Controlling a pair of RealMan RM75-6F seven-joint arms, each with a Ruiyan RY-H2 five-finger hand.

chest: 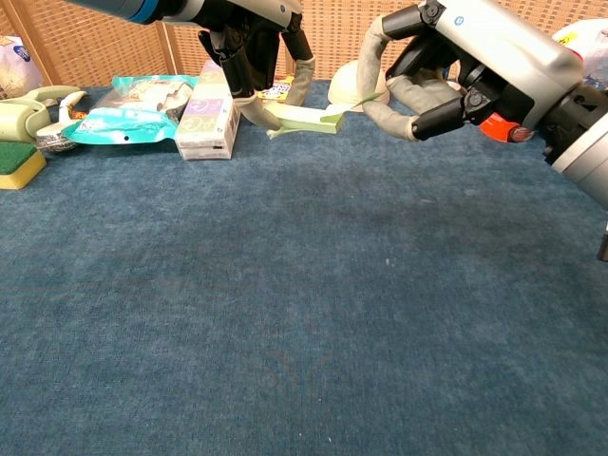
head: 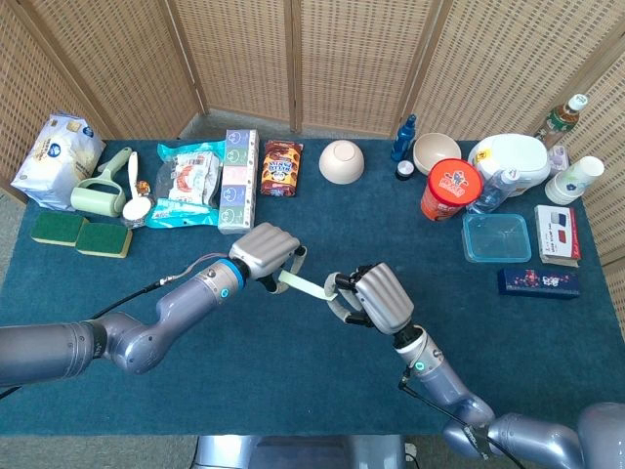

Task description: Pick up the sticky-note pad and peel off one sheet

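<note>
— What have the hands got, from where you stand?

— The left hand [head: 266, 248] is up off the cloth, fingers curled down around the near end of the sticky-note pad [chest: 306, 118]. It's holding that pale green pad in the air, roughly level, over the middle of the table [head: 195, 352].

— And the other one?

— The right hand [head: 376, 298] is just beside it, at the pad's far edge. Its fingertips [chest: 378, 38] close on the corner of the top sheet [chest: 366, 98], which curls upward off the pad there. So each hand has hold of something: pad on the left, sheet corner on the right. The sheet is lifted only at that end; I can't tell how much of it is free.

— What's around them?

— Behind the left hand, a tall box [head: 237, 180] lies flat with a teal packet [head: 186, 186] next to it, then a lint roller [head: 103, 186] and two green sponges [head: 80, 234] further out. A snack bag [head: 281, 168] and an upturned bowl [head: 341, 160] sit at the back. Off to the right side there's an orange tub [head: 450, 188], a clear blue container [head: 496, 237], and a white appliance [head: 510, 162].
</note>
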